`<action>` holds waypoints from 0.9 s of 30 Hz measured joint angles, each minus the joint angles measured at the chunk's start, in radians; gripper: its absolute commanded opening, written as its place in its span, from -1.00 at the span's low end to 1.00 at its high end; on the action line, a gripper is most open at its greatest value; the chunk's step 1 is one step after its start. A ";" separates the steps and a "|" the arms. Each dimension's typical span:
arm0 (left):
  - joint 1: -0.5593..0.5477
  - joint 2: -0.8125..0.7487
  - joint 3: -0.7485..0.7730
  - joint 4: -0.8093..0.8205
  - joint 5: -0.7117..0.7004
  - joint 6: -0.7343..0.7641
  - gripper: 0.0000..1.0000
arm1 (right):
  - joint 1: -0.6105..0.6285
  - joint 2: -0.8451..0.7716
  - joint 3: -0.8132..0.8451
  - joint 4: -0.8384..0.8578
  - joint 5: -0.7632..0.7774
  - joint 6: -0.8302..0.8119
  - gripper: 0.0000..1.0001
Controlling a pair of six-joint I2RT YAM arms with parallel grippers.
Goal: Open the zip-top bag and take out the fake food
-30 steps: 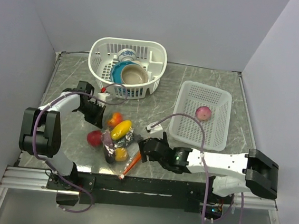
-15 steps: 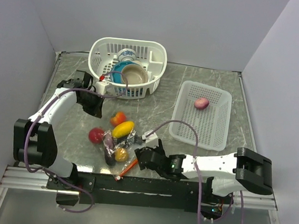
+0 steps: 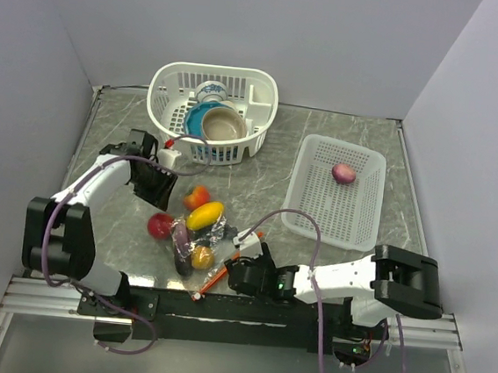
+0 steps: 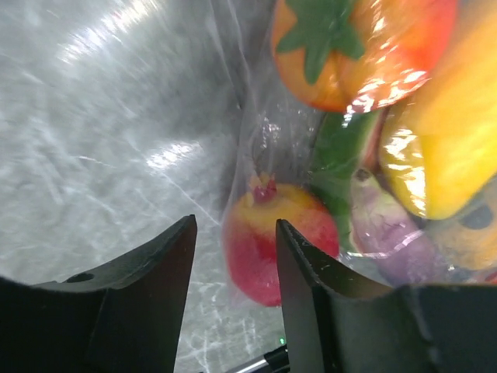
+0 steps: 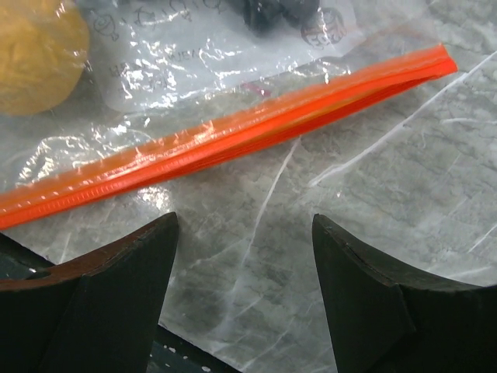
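Since a second ago the left fingers [image 4: 144,287] have gone from closed to apart. Nothing sits between them. They hang well above the surface [image 4: 93,116] at the far side of the zip-top bag [image 4: 268,148], and the red apple [image 4: 268,245] shows through the gap. The right fingers [image 5: 109,295] are also apart and have advanced toward the near edge. The red-orange zip strip [image 5: 233,132] lies flat just beyond their tips, not between them. The purple onion [image 3: 344,173] has shifted toward the far end of the white tray [image 3: 312,215].

Judgement: the left appears to have released, so the bag is unrestrained. The strip looks parted along much of its length, so the opening step is at least partly done. One piece is out.

Count, overhead view:
- One bag.
- At least seven pieces of fake food in sight. The onion is in the tray. The apple, a red-orange fruit [image 3: 197,196], a yellow lemon [image 3: 204,215], a small orange [image 3: 200,256], a purple eggplant [image 3: 179,243] and dark grapes are clustered at the bag. Whether each lies inside the film cannot be told.
- One white basket [image 3: 175,87] at the back, holding ceramic bowls [image 3: 221,125], at least two.
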 measured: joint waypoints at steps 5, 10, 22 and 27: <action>-0.005 0.093 -0.006 0.029 0.032 -0.001 0.04 | 0.003 0.006 0.025 0.004 0.026 0.009 0.54; -0.042 0.155 -0.006 0.068 0.068 -0.008 0.01 | 0.005 0.004 0.031 0.032 0.041 0.015 0.54; -0.091 0.193 -0.006 0.086 0.154 -0.036 0.37 | 0.005 0.083 0.069 0.089 0.024 0.016 0.55; -0.093 0.193 -0.008 0.087 0.156 -0.049 -0.37 | 0.005 0.103 0.089 0.106 0.016 0.008 0.58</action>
